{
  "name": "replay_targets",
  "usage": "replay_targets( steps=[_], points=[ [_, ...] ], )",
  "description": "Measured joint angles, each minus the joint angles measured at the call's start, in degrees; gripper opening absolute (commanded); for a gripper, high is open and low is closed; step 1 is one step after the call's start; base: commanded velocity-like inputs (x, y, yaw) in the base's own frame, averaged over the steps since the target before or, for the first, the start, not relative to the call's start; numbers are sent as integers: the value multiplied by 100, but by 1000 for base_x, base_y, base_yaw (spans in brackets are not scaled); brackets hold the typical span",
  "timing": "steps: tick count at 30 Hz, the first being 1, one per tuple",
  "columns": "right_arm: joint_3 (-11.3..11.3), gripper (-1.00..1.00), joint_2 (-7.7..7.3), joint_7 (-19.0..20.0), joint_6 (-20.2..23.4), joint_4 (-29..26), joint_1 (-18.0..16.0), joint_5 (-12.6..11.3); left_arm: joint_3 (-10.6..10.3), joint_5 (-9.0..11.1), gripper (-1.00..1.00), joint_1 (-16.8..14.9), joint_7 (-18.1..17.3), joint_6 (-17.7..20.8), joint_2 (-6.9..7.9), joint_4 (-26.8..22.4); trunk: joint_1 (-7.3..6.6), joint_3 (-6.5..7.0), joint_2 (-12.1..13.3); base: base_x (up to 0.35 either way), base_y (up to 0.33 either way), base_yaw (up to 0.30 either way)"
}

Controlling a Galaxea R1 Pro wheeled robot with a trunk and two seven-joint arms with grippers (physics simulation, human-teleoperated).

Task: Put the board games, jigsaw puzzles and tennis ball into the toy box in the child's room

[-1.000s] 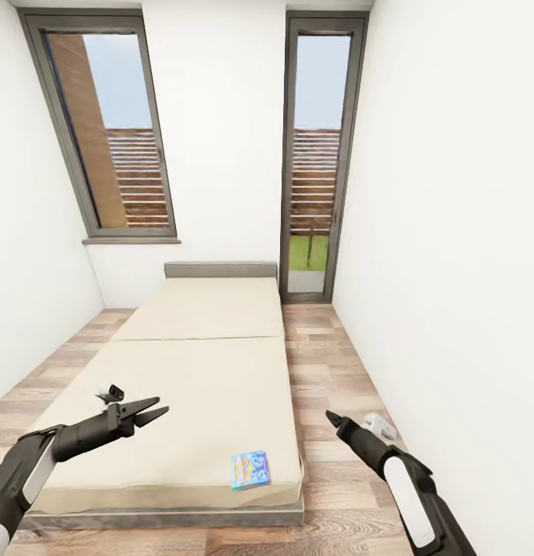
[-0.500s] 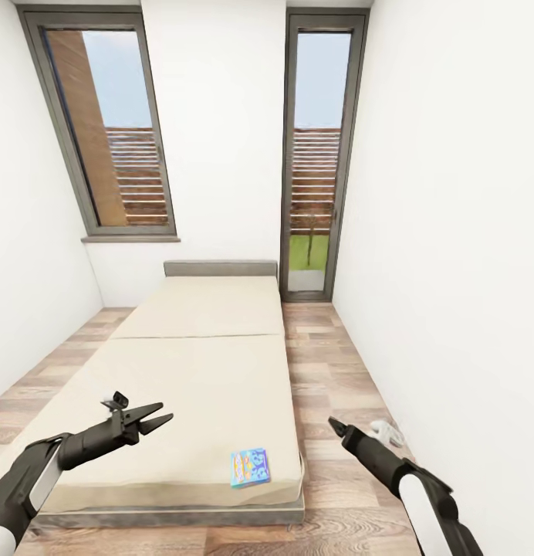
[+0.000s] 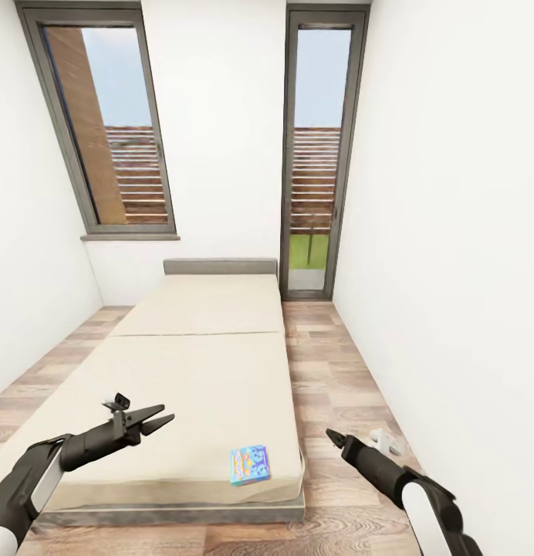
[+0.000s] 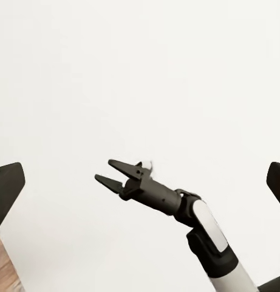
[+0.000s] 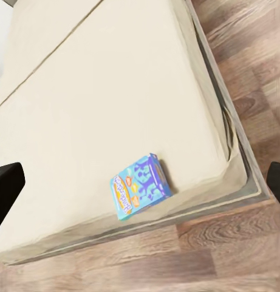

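A blue-and-orange board game (image 3: 249, 464) lies flat on the beige bed (image 3: 197, 371), near its front right corner. In the right wrist view the same board game (image 5: 140, 186) rests close to the mattress (image 5: 85, 121) edge. My left gripper (image 3: 160, 421) hovers open over the front left part of the bed, well left of the game. To the game's right my right gripper (image 3: 331, 437) hangs over the floor beside the bed. From the left wrist, the right gripper (image 4: 109, 172) shows with its fingers apart and nothing between them.
A grey headboard (image 3: 220, 267) stands at the far end of the bed. A strip of wood-plank floor (image 3: 329, 363) runs between the bed and the white right wall (image 3: 452, 270). Two tall windows (image 3: 313, 154) fill the far wall.
My right arm has sunk lower and drawn back a little beside the bed. The left gripper has dropped slightly and stays open. The board game has not moved on the bed.
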Motion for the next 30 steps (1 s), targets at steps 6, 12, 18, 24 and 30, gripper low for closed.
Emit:
replay_targets(
  steps=[6, 12, 18, 24, 30],
  points=[
    [28, 100, 7, 1, -345, 597, 0, 16, 8, 17, 100, 8, -12, -253, 1, 14, 132, -108, -241, 0, 0, 0],
    [41, 100, -2, 1, -542, 711, 0, 17, 8, 13, 100, 11, -6, -296, 11, 17, 264, -215, -482, 0, 0, 0],
    [39, 100, -3, 6, -571, 870, 0, 15, 6, 12, 100, 10, -26, -290, -7, 17, 395, -323, -723, 0, 0, 0],
    [35, 100, -12, 27, -546, 849, -7, 14, 7, 17, 100, 9, -32, -280, 8, 18, 527, -431, -963, 0, 0, 0],
    [39, 100, -17, 36, -538, 833, -9, 13, 8, 14, 100, 17, -32, -280, 10, 18, 659, -539, -1204, 0, 0, 0]
  ],
)
